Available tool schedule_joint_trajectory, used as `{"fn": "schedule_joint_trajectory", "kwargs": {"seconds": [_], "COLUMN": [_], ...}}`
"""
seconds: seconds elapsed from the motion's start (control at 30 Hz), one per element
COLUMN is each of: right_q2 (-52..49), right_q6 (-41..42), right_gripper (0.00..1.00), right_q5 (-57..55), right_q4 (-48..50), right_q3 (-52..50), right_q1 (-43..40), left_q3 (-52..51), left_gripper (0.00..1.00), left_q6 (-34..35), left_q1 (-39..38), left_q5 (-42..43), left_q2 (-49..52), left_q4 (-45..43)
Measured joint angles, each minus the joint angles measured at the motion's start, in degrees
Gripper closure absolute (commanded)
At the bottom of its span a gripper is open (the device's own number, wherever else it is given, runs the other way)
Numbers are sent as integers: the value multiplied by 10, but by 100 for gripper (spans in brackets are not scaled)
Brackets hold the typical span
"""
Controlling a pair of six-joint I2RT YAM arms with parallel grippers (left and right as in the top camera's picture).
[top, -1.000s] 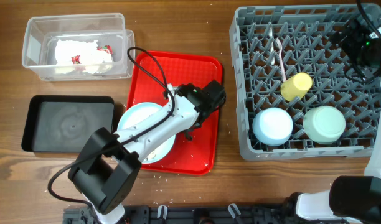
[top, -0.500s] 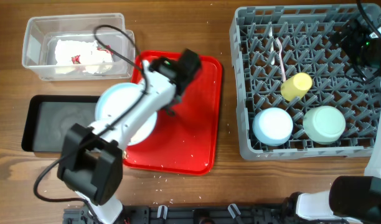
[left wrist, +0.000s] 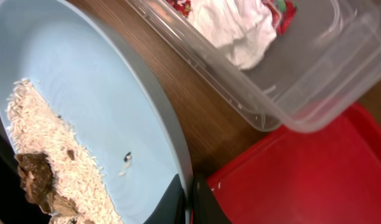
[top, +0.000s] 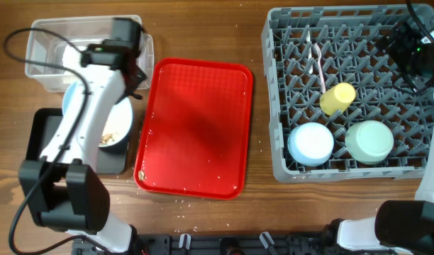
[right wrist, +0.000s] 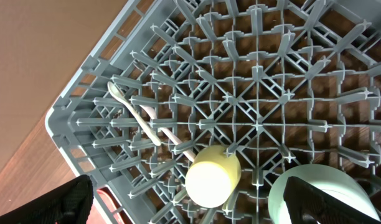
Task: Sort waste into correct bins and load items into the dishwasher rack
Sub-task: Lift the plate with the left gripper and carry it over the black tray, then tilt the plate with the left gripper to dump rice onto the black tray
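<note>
My left gripper [left wrist: 189,202] is shut on the rim of a light blue plate [left wrist: 84,118] that carries rice and brown food scraps [left wrist: 41,174]. In the overhead view the plate [top: 116,124] hangs over the black bin [top: 50,131], beside the clear bin [top: 43,39] that holds white paper waste [left wrist: 231,28]. The red tray [top: 196,127] lies bare with a few crumbs. My right gripper [right wrist: 190,205] is open above the grey dishwasher rack [top: 288,166], over a yellow cup [right wrist: 212,175] and a pale green bowl [right wrist: 315,196].
The rack also holds a light blue bowl [top: 310,144] and a pale spoon [right wrist: 137,115]. Crumbs lie on the wooden table near the tray's front edge. The left arm's cable loops over the clear bin.
My left arm has carried the plate off the red tray leftwards, to above the black bin beside the clear bin. The right arm has not moved.
</note>
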State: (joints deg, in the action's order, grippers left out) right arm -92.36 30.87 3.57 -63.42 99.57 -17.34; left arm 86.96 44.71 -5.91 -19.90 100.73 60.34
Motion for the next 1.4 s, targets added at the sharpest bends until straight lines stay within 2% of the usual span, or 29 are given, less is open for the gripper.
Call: {"fn": "schedule_joint_trajectory", "kwargs": {"seconds": [0.3,0.73,1.03,1.4], "right_q2": [0,0,0,0], "right_q6": [0,0,0,0], "right_gripper": [0,0,0,0], "right_q5": [0,0,0,0], "right_q4": [0,0,0,0], "right_q3": [0,0,0,0], "right_q1": [0,0,0,0], "left_q3": [0,1,1,-29], "left_gripper": [96,96,96,96], "left_q6": [-12,-115,-207,-281], "left_q1": [172,405,513,580], "left_q5": [169,485,664,786], "left_q2": [-2,-44,-44,-44], "left_q4": [-30,5,43,63]}}
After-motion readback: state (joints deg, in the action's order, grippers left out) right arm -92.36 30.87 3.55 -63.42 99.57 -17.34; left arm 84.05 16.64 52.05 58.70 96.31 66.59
